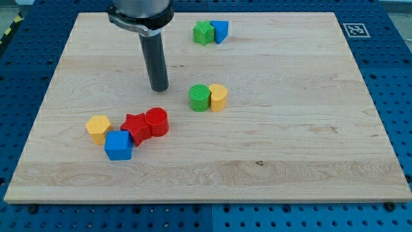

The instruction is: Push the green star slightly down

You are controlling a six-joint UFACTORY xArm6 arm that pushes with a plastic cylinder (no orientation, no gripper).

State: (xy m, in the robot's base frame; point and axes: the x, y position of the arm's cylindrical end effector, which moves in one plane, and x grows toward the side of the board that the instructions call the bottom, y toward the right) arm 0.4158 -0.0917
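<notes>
The green star (203,32) lies near the view's top, touching a blue block (220,30) on its right. My tip (159,89) rests on the wooden board (290,148), well below and to the left of the green star and apart from it. A green round block (200,97) lies to the right of my tip, with a yellow block (218,97) touching its right side.
At the lower left a red star (135,127) and a red cylinder (157,122) touch each other. A blue cube (118,145) sits just below the red star, and a yellow hexagonal block (98,127) lies to its left.
</notes>
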